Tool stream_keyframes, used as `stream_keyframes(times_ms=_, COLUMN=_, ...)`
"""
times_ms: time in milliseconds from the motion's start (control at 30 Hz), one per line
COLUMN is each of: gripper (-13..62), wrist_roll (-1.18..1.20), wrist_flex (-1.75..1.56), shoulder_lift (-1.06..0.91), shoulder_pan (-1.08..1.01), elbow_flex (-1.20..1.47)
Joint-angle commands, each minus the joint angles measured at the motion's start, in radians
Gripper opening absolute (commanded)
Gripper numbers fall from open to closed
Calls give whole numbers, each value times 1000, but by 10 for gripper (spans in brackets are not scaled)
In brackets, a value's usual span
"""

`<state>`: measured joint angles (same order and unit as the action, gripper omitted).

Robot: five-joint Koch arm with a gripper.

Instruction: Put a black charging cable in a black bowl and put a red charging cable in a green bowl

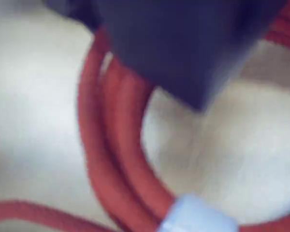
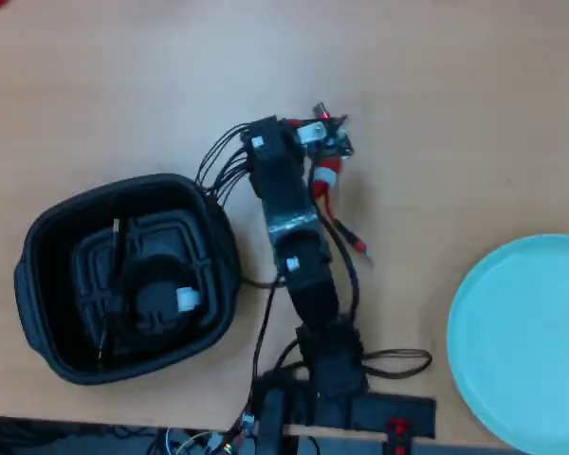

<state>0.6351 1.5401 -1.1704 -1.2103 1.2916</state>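
Note:
The red charging cable fills the blurred wrist view as thick red loops with its white tie at the bottom edge. A dark jaw of my gripper reaches down over the loops; part of the other jaw shows at the top left. Seen from overhead, the gripper is right at the red charging cable, and one plug end trails toward the lower right. The black charging cable lies coiled inside the black bowl at the left. The green bowl sits at the right edge with nothing in it.
The arm's base and loose black wires lie between the two bowls, near the table's lower edge. Bare wooden table stretches across the top and between the arm and the green bowl.

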Motion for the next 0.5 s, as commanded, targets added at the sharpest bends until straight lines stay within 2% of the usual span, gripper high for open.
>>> stream_keyframes(times_ms=0, gripper=-78, wrist_roll=-58, wrist_flex=58, shoulder_lift=-204, shoulder_pan=-48, elbow_flex=-28)
stream_keyframes(times_ms=267, gripper=-78, wrist_roll=-107, wrist_flex=61, shoulder_lift=-554, shoulder_pan=-117, elbow_flex=-2)
stream_keyframes(times_ms=467, gripper=-78, wrist_roll=-225, wrist_flex=34, shoulder_lift=-672, shoulder_pan=-316, elbow_flex=35)
